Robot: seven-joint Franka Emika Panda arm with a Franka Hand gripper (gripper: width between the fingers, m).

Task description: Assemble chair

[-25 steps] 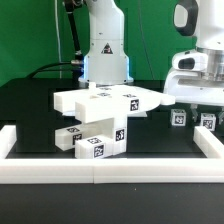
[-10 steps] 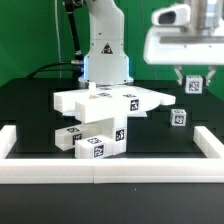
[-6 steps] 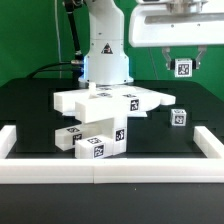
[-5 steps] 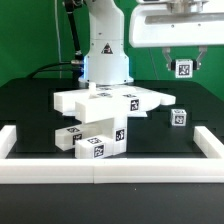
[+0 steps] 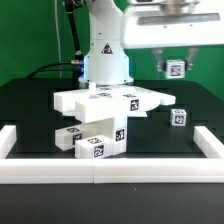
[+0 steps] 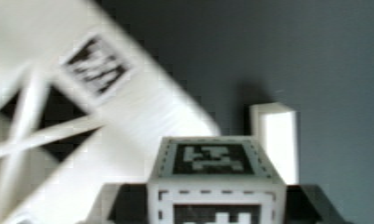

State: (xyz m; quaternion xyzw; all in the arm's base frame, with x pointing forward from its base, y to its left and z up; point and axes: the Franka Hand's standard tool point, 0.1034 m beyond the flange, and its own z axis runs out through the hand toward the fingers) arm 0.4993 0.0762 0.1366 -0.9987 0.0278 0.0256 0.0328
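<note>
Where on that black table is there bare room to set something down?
Most room: the bare table between the loose cube and the front rail, on the exterior view's right. A narrower strip borders the stacked chair pieces on that view's left. The middle is crowded.

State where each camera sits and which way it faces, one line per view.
Exterior view: off the arm, across the black table from the robot base, facing it; shows the arm and the tool gripping a tagged cube aloft.
Wrist view: on the wrist, looking down past the tool at the chair pieces.
Shared: the tagged cube and the chair pieces.
</note>
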